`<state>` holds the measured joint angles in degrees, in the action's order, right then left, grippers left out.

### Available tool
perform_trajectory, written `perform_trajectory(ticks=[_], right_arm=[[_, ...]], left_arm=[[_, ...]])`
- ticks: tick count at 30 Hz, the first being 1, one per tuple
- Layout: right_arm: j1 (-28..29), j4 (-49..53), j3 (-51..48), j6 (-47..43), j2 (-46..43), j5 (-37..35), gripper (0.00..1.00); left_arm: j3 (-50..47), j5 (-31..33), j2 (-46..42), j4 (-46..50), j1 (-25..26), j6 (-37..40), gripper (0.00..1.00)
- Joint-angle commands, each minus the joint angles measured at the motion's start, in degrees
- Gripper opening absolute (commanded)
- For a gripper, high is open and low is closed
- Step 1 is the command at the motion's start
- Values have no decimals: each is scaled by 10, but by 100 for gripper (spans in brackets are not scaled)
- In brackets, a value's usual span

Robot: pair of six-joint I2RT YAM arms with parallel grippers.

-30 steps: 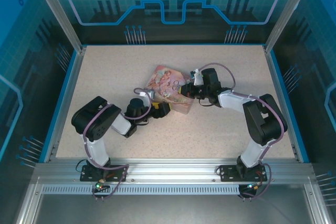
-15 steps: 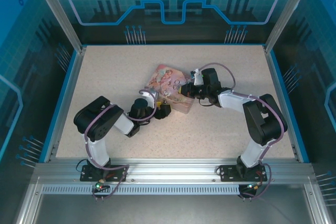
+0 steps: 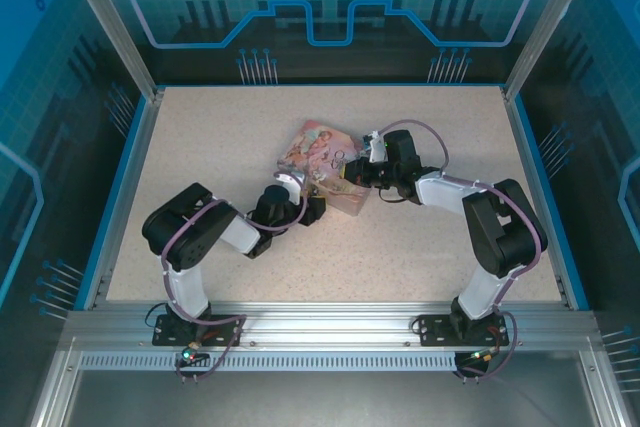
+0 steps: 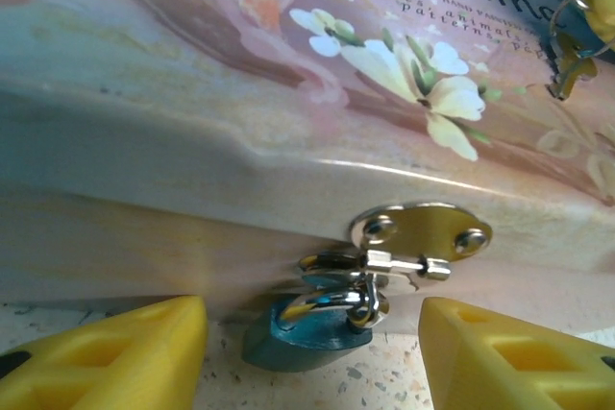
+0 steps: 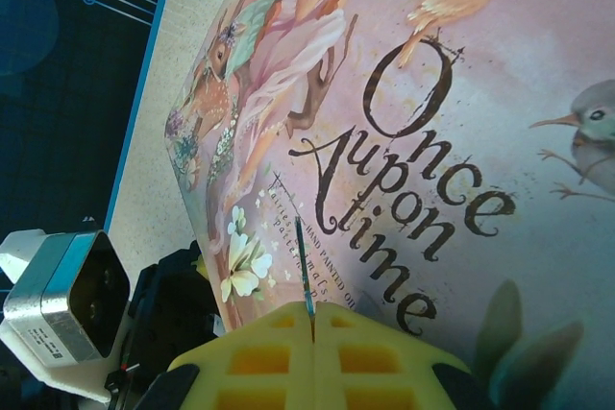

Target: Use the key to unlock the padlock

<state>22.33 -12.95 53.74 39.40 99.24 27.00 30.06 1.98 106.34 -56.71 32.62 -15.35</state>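
The padlock (image 4: 309, 335) has a blue-teal body and hangs by its silvery shackle from the metal hasp (image 4: 423, 232) on the front wall of the pink box (image 3: 322, 159). Its body hangs above the table. My left gripper (image 4: 312, 362) is open, with one yellow finger (image 4: 115, 352) on each side of the padlock and neither touching it. My right gripper (image 5: 313, 319) hovers over the box lid (image 5: 461, 122) and is shut on the key (image 5: 304, 266), a thin metal blade seen edge-on that sticks out past the fingertips. From above, the left gripper (image 3: 312, 207) is at the box's near side and the right gripper (image 3: 352, 169) at its right end.
The box lies at an angle in the middle of the speckled table (image 3: 200, 137). Blue walls and aluminium posts (image 3: 110, 22) enclose the table. The left arm's wrist (image 3: 270, 209) lies low in front of the box.
My left gripper has moved right and forward up to the box's front wall, and its jaws have narrowed around the padlock. The right arm and the box have stayed still.
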Motion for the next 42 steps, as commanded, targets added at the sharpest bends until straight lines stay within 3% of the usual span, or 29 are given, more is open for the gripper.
perform_trajectory(ticks=[1,17,26,36,42], right_arm=[[-2,9,-6,-7,3,-6,0],[-1,5,-7,-8,1,-3,0],[-3,1,-11,-31,-45,-11,0],[-5,128,-60,-143,-208,-64,0],[6,202,-146,-191,-346,-49,0]], left_arm=[[24,31,6,0,10,35,59],[57,63,13,22,23,58,35],[80,61,-44,150,29,17,29],[112,56,-146,344,45,-98,27],[145,37,-197,449,58,-183,17]])
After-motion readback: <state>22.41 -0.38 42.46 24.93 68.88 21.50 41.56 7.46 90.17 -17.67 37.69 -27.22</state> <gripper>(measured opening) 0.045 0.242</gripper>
